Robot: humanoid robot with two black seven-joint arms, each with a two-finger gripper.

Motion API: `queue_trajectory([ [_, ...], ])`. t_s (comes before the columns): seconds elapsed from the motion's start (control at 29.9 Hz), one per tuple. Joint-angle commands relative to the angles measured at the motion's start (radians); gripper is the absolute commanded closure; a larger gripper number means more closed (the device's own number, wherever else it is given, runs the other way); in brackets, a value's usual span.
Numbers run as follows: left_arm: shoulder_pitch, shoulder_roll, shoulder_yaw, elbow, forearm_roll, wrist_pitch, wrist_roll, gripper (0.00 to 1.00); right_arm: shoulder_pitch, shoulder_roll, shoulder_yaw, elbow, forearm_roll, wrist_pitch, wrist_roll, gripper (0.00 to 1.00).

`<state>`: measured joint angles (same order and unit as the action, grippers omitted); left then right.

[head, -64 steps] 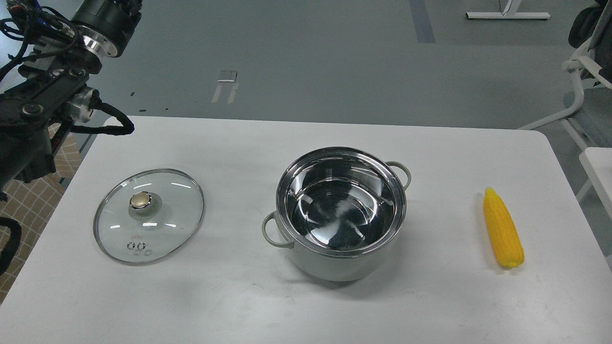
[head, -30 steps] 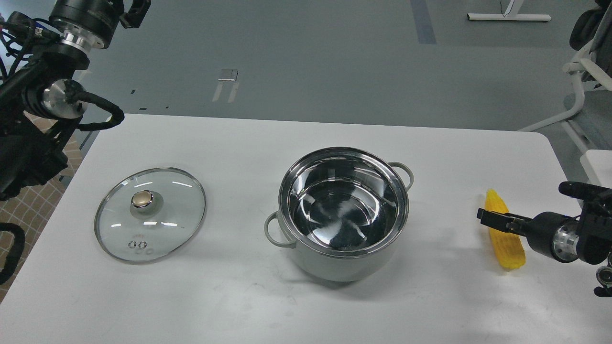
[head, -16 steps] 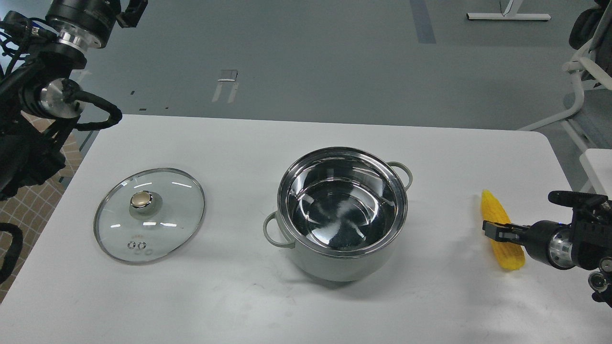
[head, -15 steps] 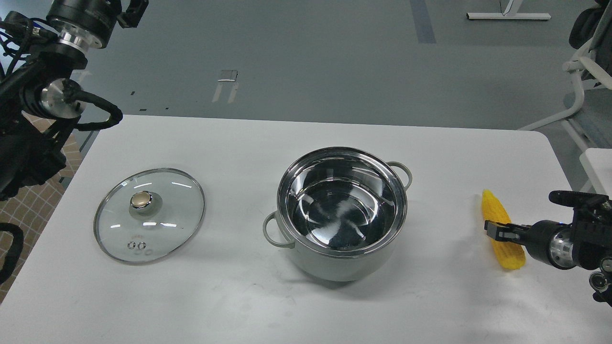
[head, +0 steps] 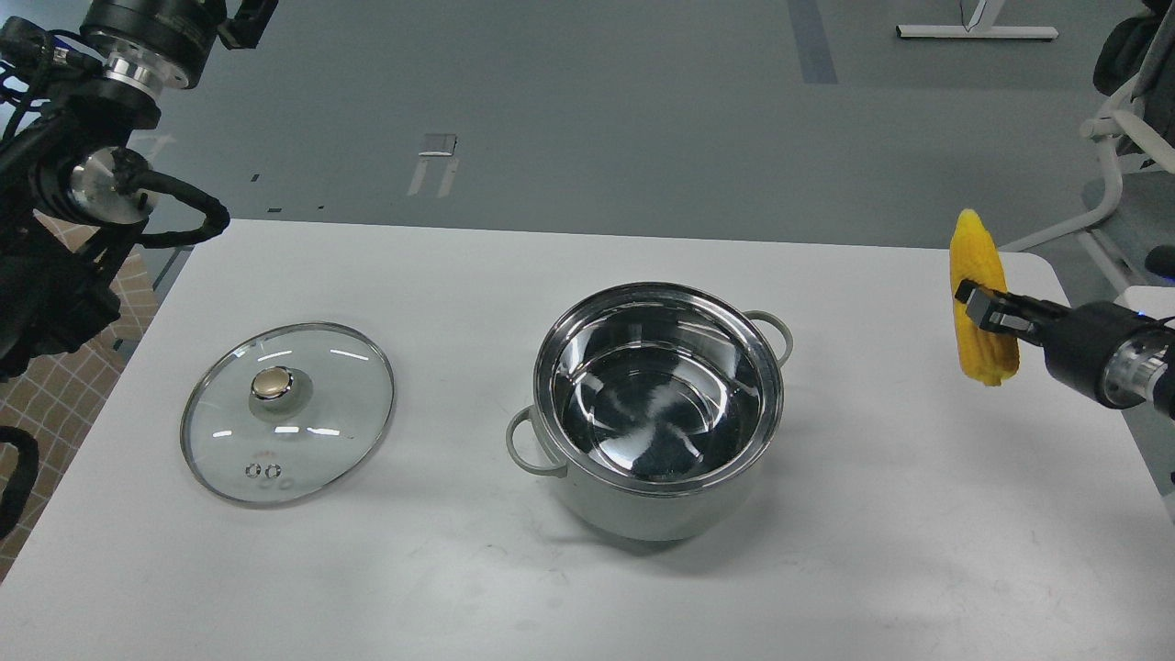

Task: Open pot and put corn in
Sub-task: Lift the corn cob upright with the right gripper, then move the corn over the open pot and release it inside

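- Right tool (head: 984,310) is gripping the bright yellow, bumpy ear of corn (head: 975,266) mid-length, off the white tabletop (head: 459,569).
- Corn is looking light, rigid, possibly slippery.
- Open grey-green steel-lined pot (head: 656,404) is sitting at its 9 o'clock.
- Left tool: cannot tell.

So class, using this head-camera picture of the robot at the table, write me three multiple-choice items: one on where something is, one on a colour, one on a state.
1. Where is the glass lid?
A. on the pot
B. flat on the table, left of the pot
C. in the left gripper

2. What colour is the lid's knob?
A. gold
B. red
C. black

3. What state is the corn in?
A. lying on the table
B. inside the pot
C. held in the air by the right gripper

Answers:
1. B: the lid lies on the white table, apart from the pot and to its left.
2. A: the knob at the lid's centre shines gold.
3. C: the right gripper is shut on the corn, which hangs clear of the table to the right of the pot, whose steel inside holds nothing.
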<state>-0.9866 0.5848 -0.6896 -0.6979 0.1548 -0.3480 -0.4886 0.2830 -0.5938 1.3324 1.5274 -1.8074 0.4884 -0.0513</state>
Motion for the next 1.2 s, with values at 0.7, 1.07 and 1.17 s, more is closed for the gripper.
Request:
queue_trajectory([
  [0.7,-0.023,0.0,0.001,-0.002,0.006,-0.002,0.0,0.02,0.151,0.203,-0.427,0.174,0.039,0.0,-0.036,0.61],
  [1.07,-0.029,-0.005,0.001,-0.002,0.008,0.0,0.0,0.02,0.14,0.178,-0.429,0.169,0.04,0.0,-0.033,0.05],
  [1.17,-0.029,-0.005,0.001,-0.002,0.009,0.0,0.0,0.02,0.14,0.18,-0.43,0.169,0.042,0.0,-0.033,0.05],
])
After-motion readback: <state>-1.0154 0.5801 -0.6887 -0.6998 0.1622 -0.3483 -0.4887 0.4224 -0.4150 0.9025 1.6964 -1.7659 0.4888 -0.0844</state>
